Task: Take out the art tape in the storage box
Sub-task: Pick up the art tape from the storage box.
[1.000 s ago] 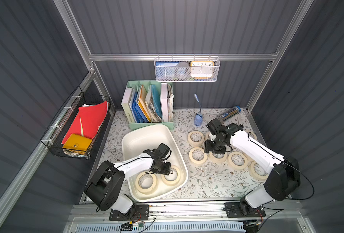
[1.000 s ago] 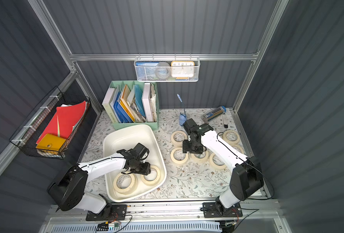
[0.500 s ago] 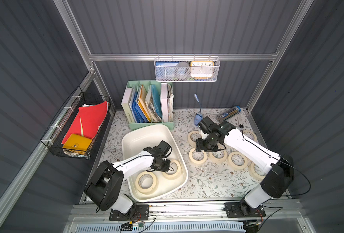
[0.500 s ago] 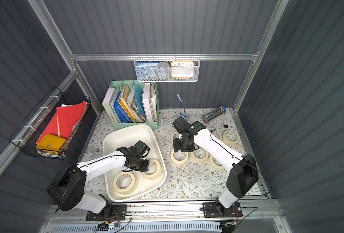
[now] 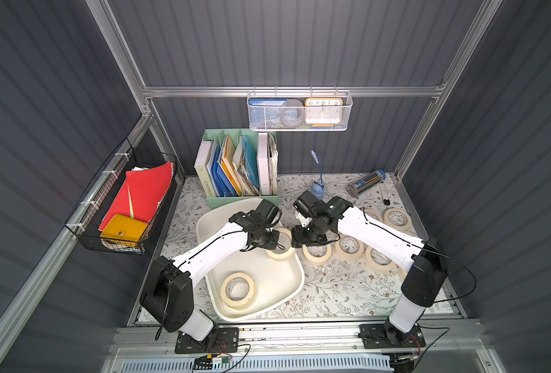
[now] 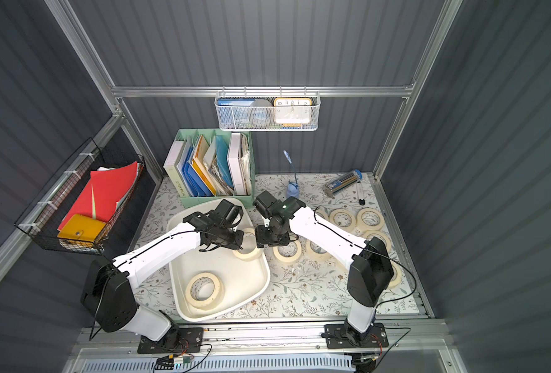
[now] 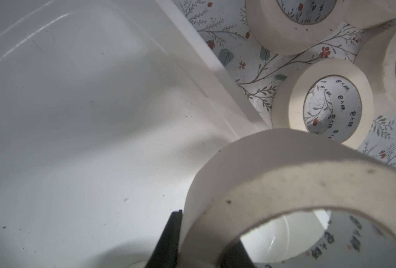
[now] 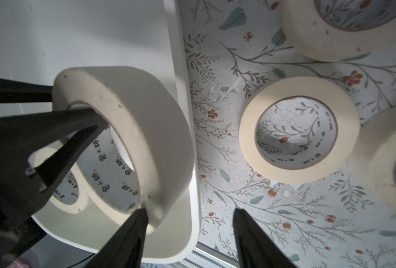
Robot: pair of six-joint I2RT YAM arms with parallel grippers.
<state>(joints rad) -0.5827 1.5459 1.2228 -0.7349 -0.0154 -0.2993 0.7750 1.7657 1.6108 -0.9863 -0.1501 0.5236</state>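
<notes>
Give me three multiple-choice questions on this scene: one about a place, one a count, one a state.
1. Where is the right pincer? A. At the storage box rim, beside the held roll. B. Folded back at its own base. C. On the box floor.
2. How many tape rolls lie flat on the box floor? A. None. B. One. C. Three.
3. The left pincer is: A. Wide open, holding nothing. B. Out of view. C. Shut on a tape roll.
Answers: 1 A, it stands open at the rim; 2 B, a single roll lies there; 3 C, it clamps the held roll's wall.
</notes>
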